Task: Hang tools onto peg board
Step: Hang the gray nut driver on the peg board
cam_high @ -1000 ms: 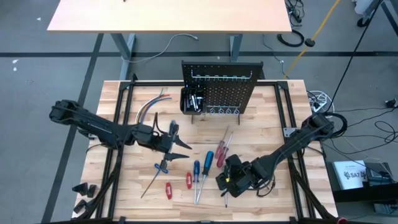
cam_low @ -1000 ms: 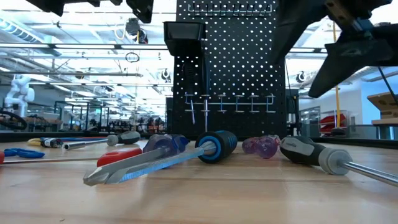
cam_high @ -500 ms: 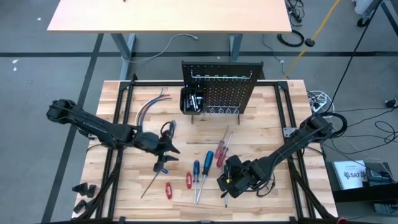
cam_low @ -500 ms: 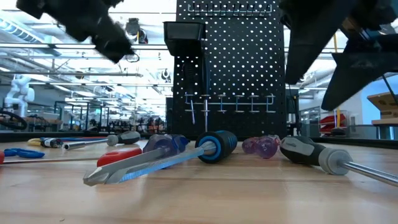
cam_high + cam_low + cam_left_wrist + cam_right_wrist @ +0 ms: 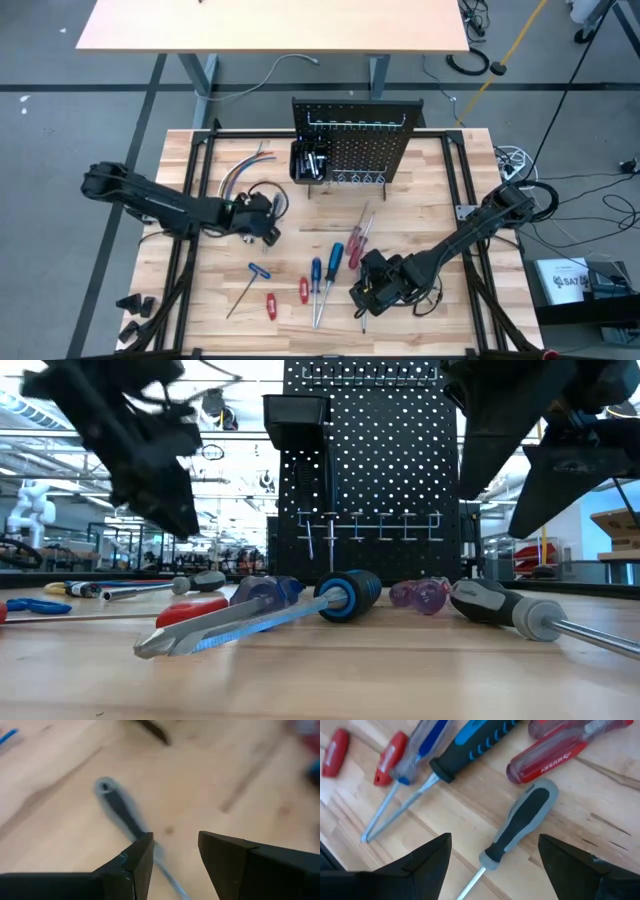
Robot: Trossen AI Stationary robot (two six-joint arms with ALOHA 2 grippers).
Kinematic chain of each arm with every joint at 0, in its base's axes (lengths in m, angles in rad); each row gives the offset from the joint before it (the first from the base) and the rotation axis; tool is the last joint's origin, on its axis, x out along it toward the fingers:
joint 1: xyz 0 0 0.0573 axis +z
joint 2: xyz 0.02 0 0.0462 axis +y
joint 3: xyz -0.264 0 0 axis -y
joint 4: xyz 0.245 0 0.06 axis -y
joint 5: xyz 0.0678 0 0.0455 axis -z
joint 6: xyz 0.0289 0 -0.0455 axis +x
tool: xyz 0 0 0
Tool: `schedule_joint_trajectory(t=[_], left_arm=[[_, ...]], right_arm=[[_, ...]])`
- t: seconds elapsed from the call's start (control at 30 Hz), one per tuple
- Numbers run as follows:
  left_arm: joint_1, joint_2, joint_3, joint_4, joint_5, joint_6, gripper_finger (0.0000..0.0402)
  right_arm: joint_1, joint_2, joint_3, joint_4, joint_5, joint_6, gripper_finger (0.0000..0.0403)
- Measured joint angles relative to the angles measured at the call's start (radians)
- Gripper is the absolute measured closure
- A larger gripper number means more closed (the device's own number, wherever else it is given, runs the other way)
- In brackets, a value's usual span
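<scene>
Right gripper (image 5: pixel 490 865), jaws wide, hovers over grey-black screwdriver (image 5: pixel 520 827); left gripper (image 5: pixel 175 860) part-open. Straddle handle mid-length; pegboard (image 5: pixel 356 140) at 12 o'clock.

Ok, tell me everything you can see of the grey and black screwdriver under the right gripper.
The screwdriver has a fat handle, black along the middle with grey at the butt and collar, seemingly rubbery, and a slim metal shaft. It lies flat on the wooden table, just below the right gripper, whose fingers stand wide open to either side without touching it. Its butt points at a clear red handle lying close by; whether they touch is unclear. A blue and black screwdriver lies beyond.
</scene>
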Motion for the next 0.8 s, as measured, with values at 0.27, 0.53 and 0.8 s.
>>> schedule_joint_trajectory(t=[0.27,0.53,0.8], left_arm=[[0.172,0.146,0.000,-0.004,0.107,-0.044,0.0237],[0.189,0.230,0.000,0.133,0.194,-0.015,0.0237],[0.188,0.248,0.000,0.146,0.216,0.040,0.0237]], right_arm=[[-0.006,-0.001,0.000,0.015,-0.041,-0.025,0.0112],[-0.004,-0.001,0.000,0.015,-0.058,-0.069,0.0112],[-0.005,-0.001,0.000,0.016,-0.058,-0.096,0.0112]])
